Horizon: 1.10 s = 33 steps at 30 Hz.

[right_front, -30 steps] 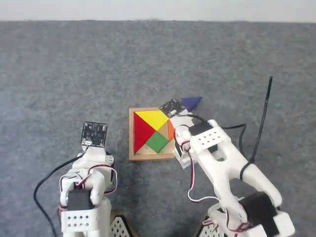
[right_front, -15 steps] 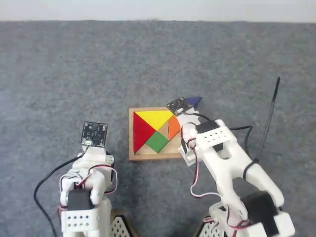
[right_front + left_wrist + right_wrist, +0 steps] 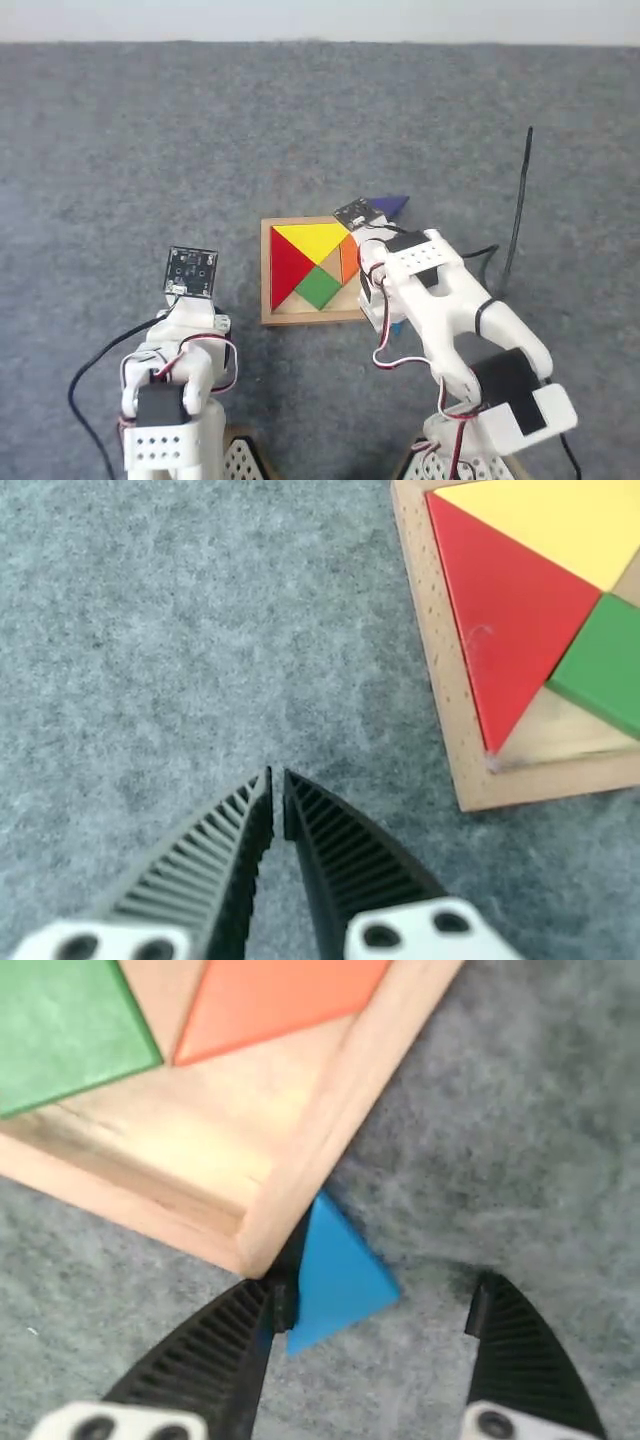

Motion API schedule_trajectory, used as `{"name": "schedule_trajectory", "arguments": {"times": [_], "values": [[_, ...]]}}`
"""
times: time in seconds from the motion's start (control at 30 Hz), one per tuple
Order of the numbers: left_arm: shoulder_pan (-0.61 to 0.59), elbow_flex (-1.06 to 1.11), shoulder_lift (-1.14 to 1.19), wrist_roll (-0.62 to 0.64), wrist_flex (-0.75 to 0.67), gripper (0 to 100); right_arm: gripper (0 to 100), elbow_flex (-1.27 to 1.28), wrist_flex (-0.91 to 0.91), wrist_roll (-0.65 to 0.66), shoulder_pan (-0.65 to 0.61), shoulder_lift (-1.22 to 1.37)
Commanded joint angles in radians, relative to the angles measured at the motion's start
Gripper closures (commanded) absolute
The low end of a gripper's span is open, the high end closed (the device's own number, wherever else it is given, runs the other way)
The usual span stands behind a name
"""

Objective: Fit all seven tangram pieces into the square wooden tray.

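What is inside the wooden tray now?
A yellow triangle, a red triangle, a green square and an orange piece. The right arm hides one tray edge from above.

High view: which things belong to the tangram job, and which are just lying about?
Belong: tray, yellow triangle, red triangle, green square, orange piece, light blue triangle by the tray's corner, dark blue triangle beyond the tray, right pincer, open.
Lying about: grey mat, black cable, left pincer, shut.

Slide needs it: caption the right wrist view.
Open right gripper brackets a blue triangular piece lying beside the square wooden tray's outer corner.
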Motion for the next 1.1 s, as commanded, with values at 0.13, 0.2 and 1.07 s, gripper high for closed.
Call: {"name": "schedule_trajectory", "arguments": {"times": [0.13,0.2,1.07], "values": [[0.002,-0.012,-0.02,-0.002,0.003,98,73.4,-0.078,-0.042,-0.005,0.008,0.067],[0.002,-0.012,-0.02,-0.002,0.003,98,80.4,-0.078,-0.039,-0.006,-0.004,0.079],[0.002,-0.012,-0.02,-0.002,0.003,98,92.3,-0.098,0.219,0.018,0.001,-0.306]]}}
